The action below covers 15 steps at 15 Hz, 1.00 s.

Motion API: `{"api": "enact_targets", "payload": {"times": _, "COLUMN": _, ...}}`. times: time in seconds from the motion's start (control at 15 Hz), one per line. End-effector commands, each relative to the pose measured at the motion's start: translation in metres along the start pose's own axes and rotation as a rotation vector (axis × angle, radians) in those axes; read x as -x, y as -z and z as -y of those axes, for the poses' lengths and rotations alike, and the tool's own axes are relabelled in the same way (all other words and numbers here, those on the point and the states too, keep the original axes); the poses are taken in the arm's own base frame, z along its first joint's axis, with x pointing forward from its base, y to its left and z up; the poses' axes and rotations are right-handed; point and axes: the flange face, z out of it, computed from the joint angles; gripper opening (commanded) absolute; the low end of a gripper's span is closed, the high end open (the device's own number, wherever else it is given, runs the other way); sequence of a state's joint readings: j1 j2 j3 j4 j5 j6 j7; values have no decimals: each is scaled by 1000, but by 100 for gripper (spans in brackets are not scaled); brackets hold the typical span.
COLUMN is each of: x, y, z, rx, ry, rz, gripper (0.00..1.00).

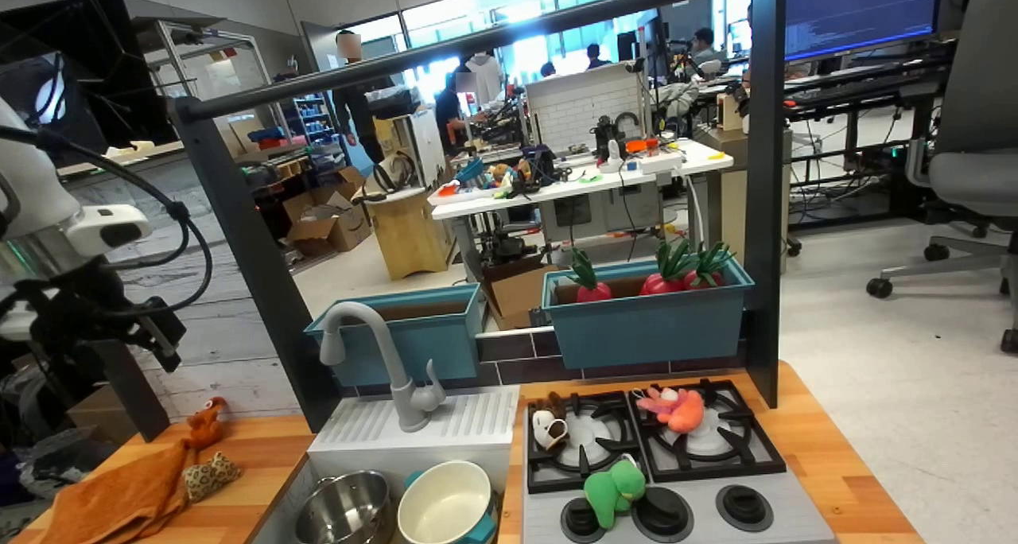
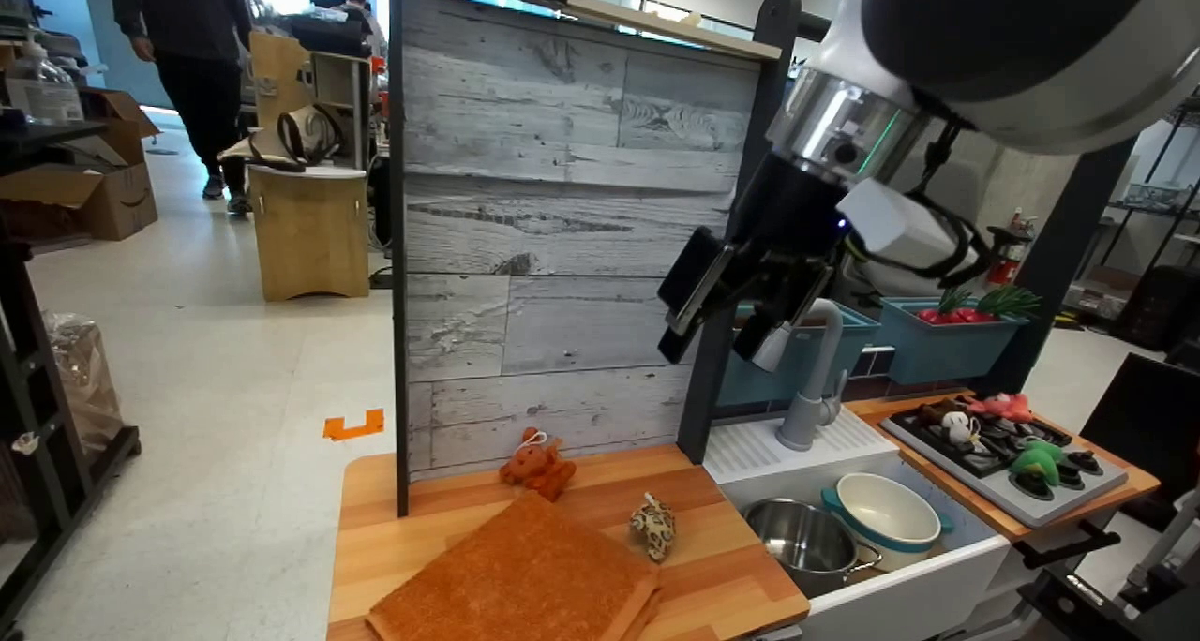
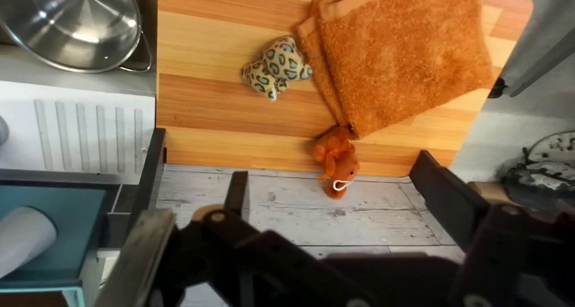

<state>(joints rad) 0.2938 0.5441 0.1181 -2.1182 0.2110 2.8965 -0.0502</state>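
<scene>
Spread wide, the claw hung right of centre in an exterior view; in the wrist view its fingers stood well apart across the lower half. Well beyond them, visible in the gap between, the orange plush toy sat at a corner of the orange towel, which lay folded on the wooden counter at upper right. Just beside the towel, at upper middle, lay the leopard-print toy. At lower right in an exterior view, the white sink held a steel pot and, farther in, a cream pot. Past the sink came the stove, lower right in an exterior view: a green toy rested by its knobs, with a brown-and-white toy and a pink toy on the grates behind. Farther back, a teal planter held red radishes. Beyond, upper middle, stood a cluttered white table; a blue screen glowed at upper right.
</scene>
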Motion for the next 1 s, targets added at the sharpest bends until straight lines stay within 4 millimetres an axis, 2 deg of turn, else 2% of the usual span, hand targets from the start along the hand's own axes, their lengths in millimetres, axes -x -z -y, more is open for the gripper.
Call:
{"api": "enact_targets", "payload": {"times": 0.0, "x": -3, "y": -6, "z": 1, "rx": -1, "ry": -1, "rz": 2, "gripper": 100}}
{"api": "enact_targets", "payload": {"times": 0.2, "x": -9, "y": -12, "z": -1, "rx": 14, "ry": -6, "rz": -5, "gripper": 100}}
{"api": "enact_targets", "payload": {"times": 0.6, "x": -39, "y": -96, "z": 2, "rx": 38, "ry": -79, "rz": -100, "gripper": 100}}
{"api": "enact_targets", "payload": {"times": 0.8, "x": -46, "y": -143, "z": 15, "rx": 17, "ry": -97, "rz": -109, "gripper": 100}}
{"api": "enact_targets", "payload": {"times": 0.93, "x": -47, "y": -166, "z": 27, "rx": 3, "ry": -92, "rz": -109, "gripper": 100}}
